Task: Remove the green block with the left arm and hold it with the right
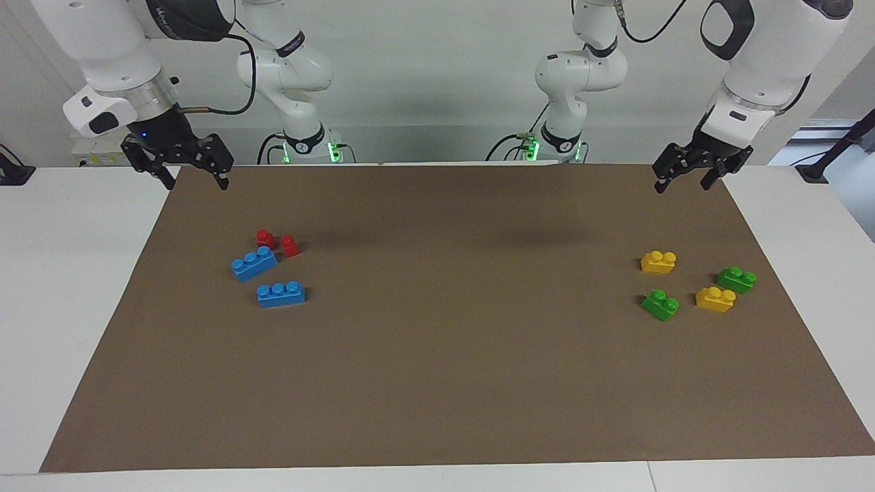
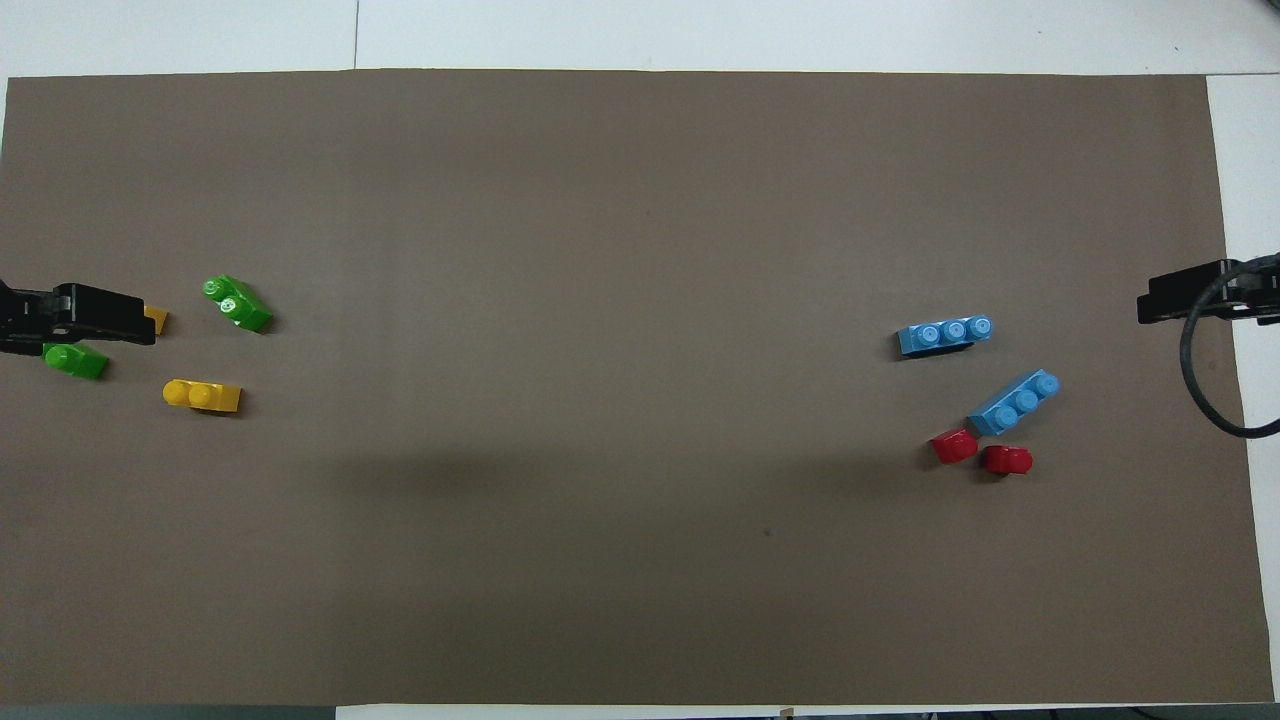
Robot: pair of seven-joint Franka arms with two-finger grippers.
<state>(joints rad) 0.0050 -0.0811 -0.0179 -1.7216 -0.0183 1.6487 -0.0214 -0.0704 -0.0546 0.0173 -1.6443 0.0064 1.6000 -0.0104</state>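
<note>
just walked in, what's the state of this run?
Nothing is grasped yet. The left tool hangs open over the brown mat's edge at the left arm's end, short of the green block, which lies among two yellow bricks and a darker green brick. The right tool waits open at its own end, beyond the blue bricks and red bricks.

Brown mat (image 1: 437, 355) on white table (image 1: 68, 307). Two blue three-stud bricks (image 1: 254, 263) (image 1: 281, 294), two red blocks (image 1: 265, 238) (image 1: 290, 246) touching one. Two yellow bricks (image 1: 658, 262) (image 1: 715, 298), darker green brick (image 1: 736, 279).
</note>
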